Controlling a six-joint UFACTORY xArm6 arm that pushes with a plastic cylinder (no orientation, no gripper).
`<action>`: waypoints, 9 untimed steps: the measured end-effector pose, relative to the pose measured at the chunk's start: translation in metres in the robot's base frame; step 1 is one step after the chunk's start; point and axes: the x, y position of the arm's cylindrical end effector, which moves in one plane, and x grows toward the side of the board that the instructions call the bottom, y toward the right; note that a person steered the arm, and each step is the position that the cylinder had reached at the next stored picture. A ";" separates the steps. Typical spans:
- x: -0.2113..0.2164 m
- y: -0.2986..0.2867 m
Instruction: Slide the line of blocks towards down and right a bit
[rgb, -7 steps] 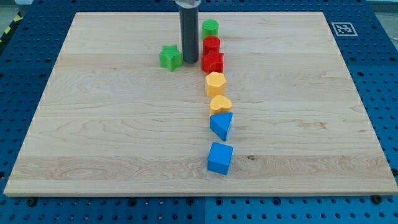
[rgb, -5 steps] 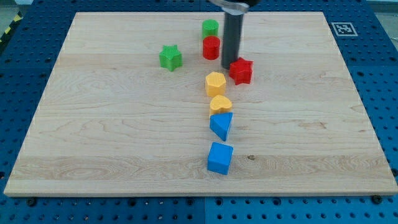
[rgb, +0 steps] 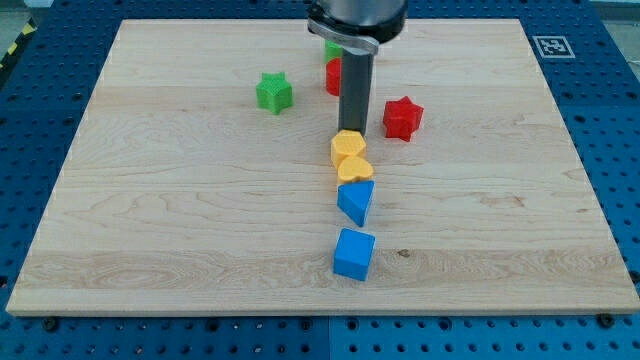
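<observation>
My tip (rgb: 352, 132) touches the top edge of a yellow hexagonal block (rgb: 347, 146), which presses against a yellow rounded block (rgb: 354, 168) below it. A blue triangular block (rgb: 357, 201) and a blue cube (rgb: 353, 254) continue the line downward. A red star block (rgb: 402, 117) lies to the right of the rod. A red cylinder (rgb: 331, 79) and a green cylinder (rgb: 331, 47) sit behind the rod, partly hidden. A green star block (rgb: 273, 92) lies to the left.
The wooden board (rgb: 150, 220) lies on a blue perforated table (rgb: 30, 110). A black-and-white marker (rgb: 550, 46) is at the board's top right corner.
The rod pushed the red star block right out of the line, then moved down-left onto the yellow hexagon, which has shifted down against the yellow rounded block.
</observation>
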 end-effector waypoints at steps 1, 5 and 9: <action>0.010 0.002; 0.059 -0.027; 0.022 -0.029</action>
